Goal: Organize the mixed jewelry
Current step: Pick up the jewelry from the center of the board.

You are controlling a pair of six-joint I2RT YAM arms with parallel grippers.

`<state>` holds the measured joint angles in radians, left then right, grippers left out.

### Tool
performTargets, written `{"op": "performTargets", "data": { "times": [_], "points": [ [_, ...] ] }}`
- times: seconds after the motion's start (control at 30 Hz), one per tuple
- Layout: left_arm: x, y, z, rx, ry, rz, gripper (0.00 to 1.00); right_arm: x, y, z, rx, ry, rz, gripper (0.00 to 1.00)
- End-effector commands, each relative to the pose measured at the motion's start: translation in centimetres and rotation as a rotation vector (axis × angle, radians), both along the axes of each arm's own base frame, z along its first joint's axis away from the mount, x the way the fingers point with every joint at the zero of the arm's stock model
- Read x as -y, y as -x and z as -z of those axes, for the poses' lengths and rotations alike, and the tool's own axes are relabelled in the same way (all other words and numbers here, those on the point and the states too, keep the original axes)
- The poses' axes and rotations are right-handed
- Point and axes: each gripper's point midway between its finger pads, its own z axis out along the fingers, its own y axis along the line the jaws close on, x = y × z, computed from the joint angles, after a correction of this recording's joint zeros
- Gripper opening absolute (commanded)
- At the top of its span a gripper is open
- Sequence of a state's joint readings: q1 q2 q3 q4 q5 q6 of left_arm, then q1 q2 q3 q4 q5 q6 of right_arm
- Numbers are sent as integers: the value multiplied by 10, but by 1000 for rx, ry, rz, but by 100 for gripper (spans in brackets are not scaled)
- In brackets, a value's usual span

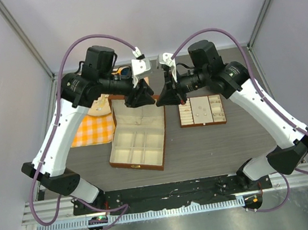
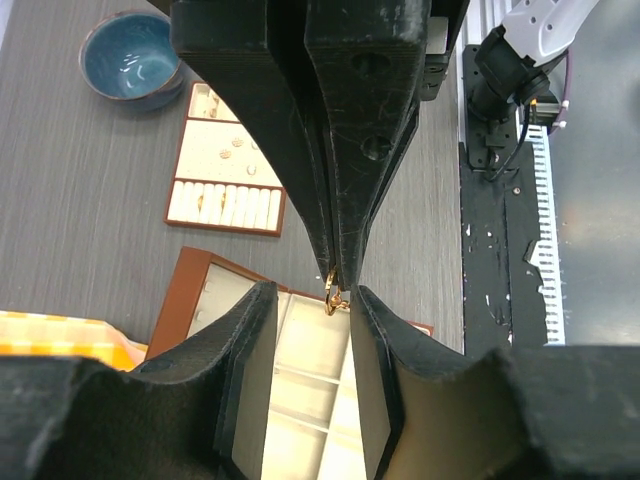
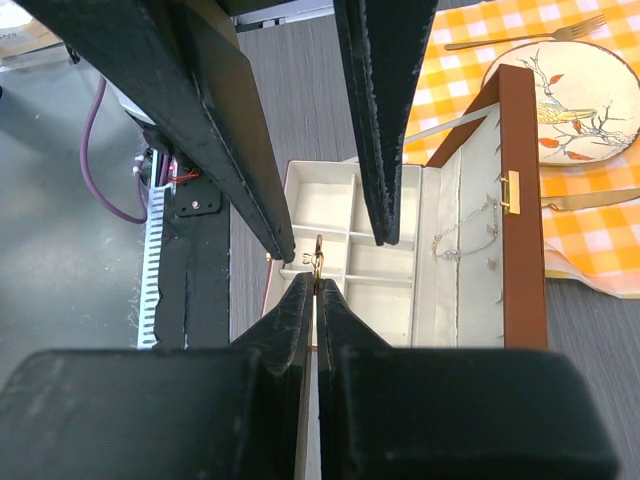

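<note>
The left end effector (image 1: 150,96) faces the right end effector (image 1: 160,98) above the open brown box (image 1: 138,146).

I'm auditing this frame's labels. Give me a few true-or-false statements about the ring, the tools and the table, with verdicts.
1. The right tool is shut on a small gold ring. True.
2. The left tool is clamped on the ring. False: its fingers stand apart on either side of it.
3. The brown box is closed. False: its lid stands open, with a silver chain inside it.
4. A blue bowl stands close to the ring tray. True.
5. The plate lies on bare table. False: it lies on an orange checked cloth.
</note>
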<state>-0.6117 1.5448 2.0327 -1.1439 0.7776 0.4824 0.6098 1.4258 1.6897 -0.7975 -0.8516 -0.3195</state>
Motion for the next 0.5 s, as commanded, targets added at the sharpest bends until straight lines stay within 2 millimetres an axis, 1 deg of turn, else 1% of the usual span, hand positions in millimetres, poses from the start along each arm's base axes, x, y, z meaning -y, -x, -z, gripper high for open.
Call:
{"op": "performTargets", "data": {
  "times": [0.0, 0.13, 0.27, 0.47],
  "points": [
    [3, 3, -9, 22, 15, 15, 38, 0, 3, -11, 44, -22, -10, 1],
    [5, 5, -5, 6, 10, 23, 34, 0, 3, -11, 47, -22, -8, 1],
    [7, 4, -5, 6, 16, 25, 30, 0, 3, -12, 50, -23, -7, 1],
    [8, 6, 0, -10, 7, 32, 20, 1, 4, -13, 55, -23, -5, 1]
  ]
}}
